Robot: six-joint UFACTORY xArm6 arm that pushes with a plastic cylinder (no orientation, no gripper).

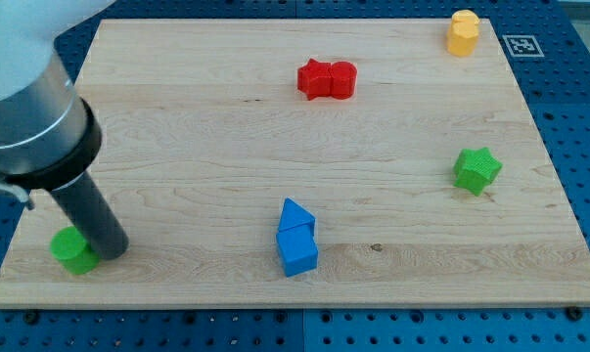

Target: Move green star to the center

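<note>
The green star (pixel 477 169) lies near the right edge of the wooden board (pixel 206 147), about mid-height. My rod comes down from the view's upper left, and my tip (pixel 113 248) rests on the board near the bottom left corner, far from the star. A second green block (pixel 73 251) sits just left of my tip, touching or nearly touching the rod.
Two red blocks (pixel 327 79) sit side by side at the upper middle. Two blue blocks (pixel 296 238) sit together at the lower middle. A yellow block (pixel 463 31) stands at the top right corner. The board's edges meet a blue pegboard (pixel 568 98).
</note>
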